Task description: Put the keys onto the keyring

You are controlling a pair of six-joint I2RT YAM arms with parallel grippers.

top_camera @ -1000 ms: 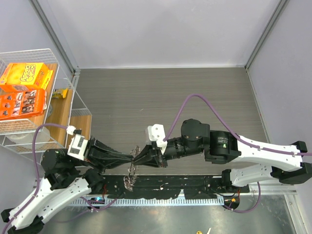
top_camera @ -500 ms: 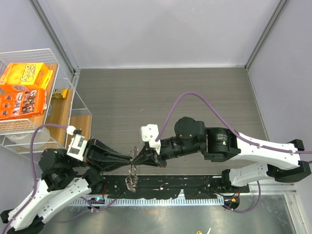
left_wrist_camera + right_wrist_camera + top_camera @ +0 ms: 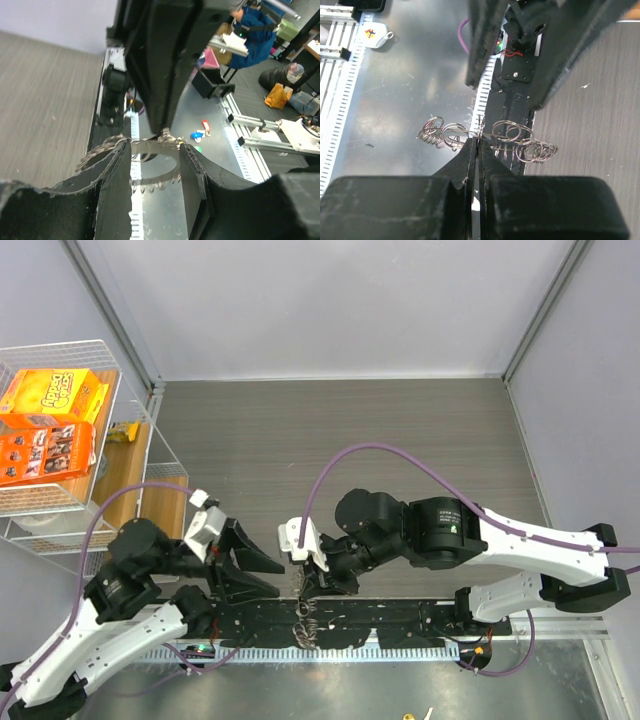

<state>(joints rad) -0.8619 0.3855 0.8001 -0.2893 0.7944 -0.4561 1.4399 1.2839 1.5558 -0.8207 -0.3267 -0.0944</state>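
Two grippers: the left gripper (image 3: 277, 580) and right gripper (image 3: 305, 590) face each other at the near edge of the table (image 3: 330, 440), tips close but apart.
Right gripper: fingers pressed together, pinching the wire of the keyring (image 3: 512, 134).
Left gripper: fingers part open, holding nothing.
Keyring: held in the air by the right gripper, above the black base rail (image 3: 400, 615).
Top view only: the keyring (image 3: 306, 623) hangs down as a short silvery chain, clear of the left fingertips.
Right wrist only: the right gripper (image 3: 477, 142) grips mid-ring, with loops fanning out to both sides.
Left wrist only: the keyring (image 3: 152, 146) shows across the gap of the left gripper (image 3: 154, 156), with the right gripper (image 3: 164, 127) coming down onto it from above; whether it touches the left fingers cannot be told here.
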